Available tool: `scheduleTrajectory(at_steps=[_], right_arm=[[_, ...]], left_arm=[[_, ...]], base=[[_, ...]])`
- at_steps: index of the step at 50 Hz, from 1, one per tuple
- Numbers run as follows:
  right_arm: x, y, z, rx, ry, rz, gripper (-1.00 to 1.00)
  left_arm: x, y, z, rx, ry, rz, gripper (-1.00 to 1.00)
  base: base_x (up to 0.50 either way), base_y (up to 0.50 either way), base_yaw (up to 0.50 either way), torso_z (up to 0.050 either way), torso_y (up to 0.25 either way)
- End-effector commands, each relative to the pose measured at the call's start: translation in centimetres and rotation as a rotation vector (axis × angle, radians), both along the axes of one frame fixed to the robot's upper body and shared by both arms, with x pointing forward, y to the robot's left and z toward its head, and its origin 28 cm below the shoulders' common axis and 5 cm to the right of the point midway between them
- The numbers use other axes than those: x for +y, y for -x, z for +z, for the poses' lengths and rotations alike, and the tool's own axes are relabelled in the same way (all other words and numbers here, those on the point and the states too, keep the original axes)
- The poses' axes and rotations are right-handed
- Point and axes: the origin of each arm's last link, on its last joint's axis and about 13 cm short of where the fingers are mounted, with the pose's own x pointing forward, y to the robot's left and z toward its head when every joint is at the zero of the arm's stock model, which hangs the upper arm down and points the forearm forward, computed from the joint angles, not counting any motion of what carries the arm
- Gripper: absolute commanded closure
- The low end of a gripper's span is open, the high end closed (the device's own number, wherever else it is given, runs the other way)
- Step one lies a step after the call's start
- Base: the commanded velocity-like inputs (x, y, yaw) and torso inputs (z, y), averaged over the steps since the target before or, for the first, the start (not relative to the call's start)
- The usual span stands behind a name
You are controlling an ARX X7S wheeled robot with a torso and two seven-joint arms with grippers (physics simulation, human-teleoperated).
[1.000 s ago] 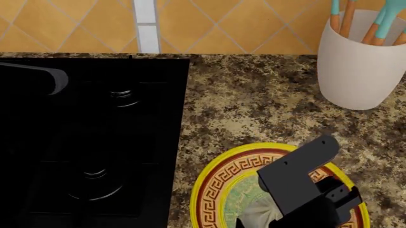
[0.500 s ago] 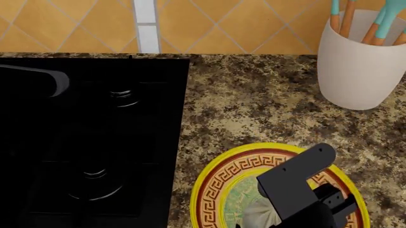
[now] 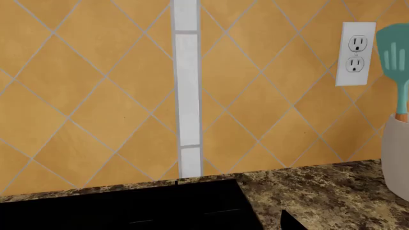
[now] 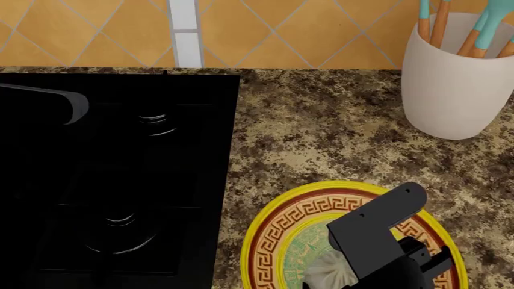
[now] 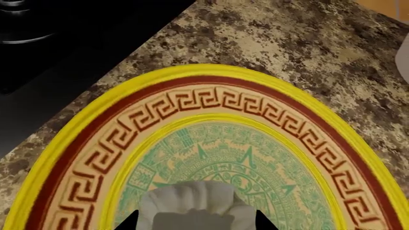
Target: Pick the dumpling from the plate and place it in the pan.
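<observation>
Right pincer [image 5: 195, 219] down over the dumpling [image 5: 191, 203], two dark fingertips [image 5: 131, 221] flanking its sides at the edge of the right wrist view; jaws spread either side of it, contact not clear, so a pinch can't be confirmed. In the head view the black pincer body [image 4: 377, 238] covers most of the dumpling [image 4: 328, 272], only a pale lobe pokes out. Dumpling sits on the green centre of the plate [image 5: 211, 103], yellow rim and Greek-key band all round. Plate [image 4: 277, 226] rests on the speckled granite bench [image 4: 321, 132], close beside the black stove top [image 4: 120, 180], its near part cut off by the frame. Burners [image 4: 120, 232] barely readable against the black. Left pincer's dark grey body juts in at far left of the stove, the rest lost in the dark. White utensil crock [image 4: 454, 78] with teal-handled tools stands well apart at the bench's back right. Left pincer only partly seen; left wrist view shows orange tiled wall, wall outlet [image 3: 355, 53], a teal spatula [image 3: 396, 62].
</observation>
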Motion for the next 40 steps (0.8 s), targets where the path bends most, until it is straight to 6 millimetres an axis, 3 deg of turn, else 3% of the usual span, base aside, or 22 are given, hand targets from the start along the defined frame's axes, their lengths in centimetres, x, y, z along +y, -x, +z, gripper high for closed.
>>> scheduleTrajectory(at_steps=[1, 8, 40], right_arm=[[0.0, 0.0, 0.0, -0.005, 0.007, 0.001, 1.00], [0.0, 0.0, 0.9, -0.027, 0.010, 0.005, 1.00], [0.5, 0.3, 8.6, -0.260, -0.041, -0.007, 1.00]], left_arm=[[-0.1, 0.0, 0.0, 0.000, -0.002, -0.001, -1.00], [-0.2, 0.0, 0.1, 0.000, -0.002, -0.004, -1.00], [-0.1, 0.4, 0.6, -0.010, 0.000, -0.007, -1.00]], base=[[0.00, 0.00, 0.00, 0.000, 0.000], [0.00, 0.00, 0.00, 0.000, 0.000], [0.00, 0.00, 0.00, 0.000, 0.000]])
